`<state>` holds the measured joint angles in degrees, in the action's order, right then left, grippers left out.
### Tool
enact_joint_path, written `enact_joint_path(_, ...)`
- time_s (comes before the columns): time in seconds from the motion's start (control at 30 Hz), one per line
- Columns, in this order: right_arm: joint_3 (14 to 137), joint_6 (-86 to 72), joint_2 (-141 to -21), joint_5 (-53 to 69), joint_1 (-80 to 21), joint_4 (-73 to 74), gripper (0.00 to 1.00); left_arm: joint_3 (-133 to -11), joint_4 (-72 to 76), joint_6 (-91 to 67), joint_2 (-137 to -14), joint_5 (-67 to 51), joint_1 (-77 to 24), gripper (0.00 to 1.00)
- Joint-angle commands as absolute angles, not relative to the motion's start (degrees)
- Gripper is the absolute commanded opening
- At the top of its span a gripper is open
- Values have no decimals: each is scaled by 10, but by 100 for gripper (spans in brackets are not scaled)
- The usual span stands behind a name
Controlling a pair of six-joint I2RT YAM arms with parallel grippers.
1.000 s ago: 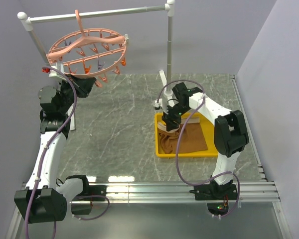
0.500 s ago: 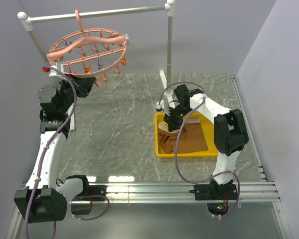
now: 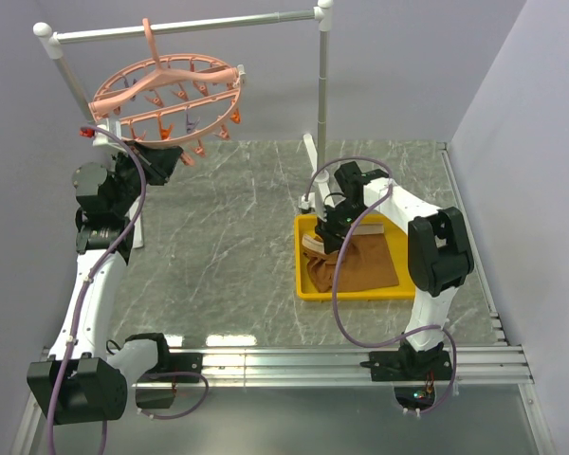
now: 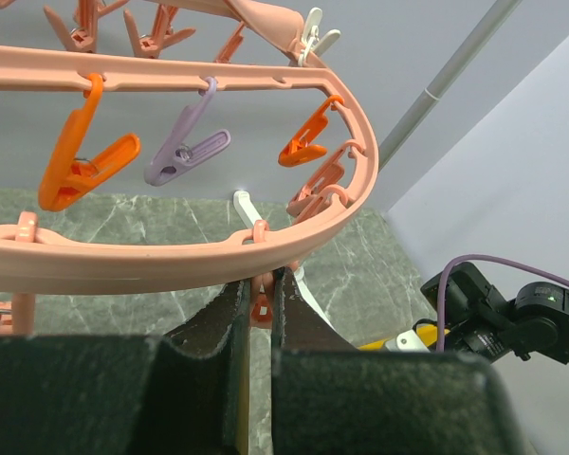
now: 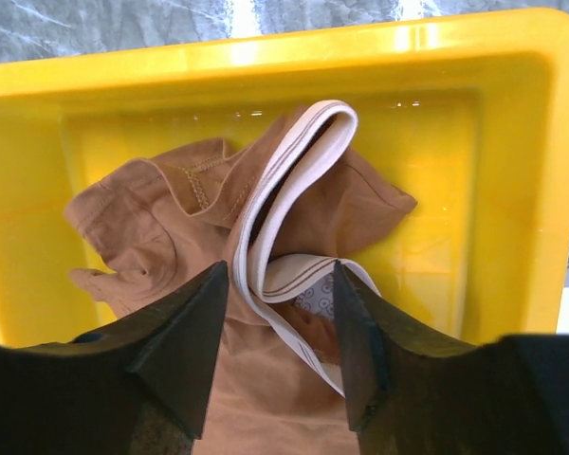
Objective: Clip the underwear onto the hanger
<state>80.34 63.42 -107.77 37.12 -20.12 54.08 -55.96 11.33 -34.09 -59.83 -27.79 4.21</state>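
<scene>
The right gripper [image 5: 280, 360] stood wide open, holding nothing, astride the white waistband of the underwear [image 5: 161, 227], crumpled in the yellow tray [image 5: 512, 190]. The left gripper [image 4: 256, 332] was pinched nearly shut on a clip [image 4: 260, 305] under the hanger [image 4: 171, 254]. Grasping, carrying and clipping all remained.

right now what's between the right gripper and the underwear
Nothing. In the right wrist view, the right gripper has its open fingers on either side of the folded white waistband of the underwear, which lies in the yellow tray.
</scene>
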Motion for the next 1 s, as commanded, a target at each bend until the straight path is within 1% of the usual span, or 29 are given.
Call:
enact_joint_path(0.0,802,651,-1078,376,-196,552,54,-584,133,-335,-596,-286,44,0)
enact_joint_path(0.07,802,655,-1081,371,-196,548,53,-584,134,-336,-597,-287,45,0)
enact_joint_path(0.13,795,655,-1081,369,-195,541,46,-584,134,-335,-599,-287,44,0)
enact_joint_path(0.2,793,656,-1078,368,-195,531,36,-582,135,-337,-599,-288,44,0)
enact_joint_path(0.23,791,655,-1077,368,-195,528,35,-580,135,-337,-599,-289,44,0)
enact_joint_path(0.27,792,653,-1076,368,-195,527,36,-580,136,-337,-599,-290,44,0)
enact_joint_path(0.3,793,651,-1077,367,-196,526,44,-578,136,-339,-599,-290,44,0)
enact_joint_path(0.33,795,650,-1077,367,-196,528,47,-579,137,-339,-598,-290,44,0)
enact_joint_path(0.4,795,650,-1078,364,-197,526,48,-579,137,-339,-599,-289,44,0)
enact_joint_path(0.47,793,653,-1078,361,-197,527,45,-580,136,-339,-599,-290,45,0)
enact_joint_path(0.57,798,660,-1081,363,-197,540,21,-583,134,-338,-599,-290,44,0)
enact_joint_path(0.6,799,664,-1078,364,-196,542,8,-583,133,-337,-599,-290,44,0)
enact_joint_path(0.63,802,664,-1068,368,-196,544,3,-583,134,-337,-598,-290,45,0)
enact_joint_path(0.67,805,665,-1063,371,-196,552,0,-582,133,-338,-598,-294,45,0)
enact_joint_path(0.8,852,668,-1034,387,-201,600,0,-584,131,-343,-596,-301,45,0)
enact_joint_path(0.97,915,677,-992,374,-228,642,0,-589,133,-347,-598,-310,45,0)
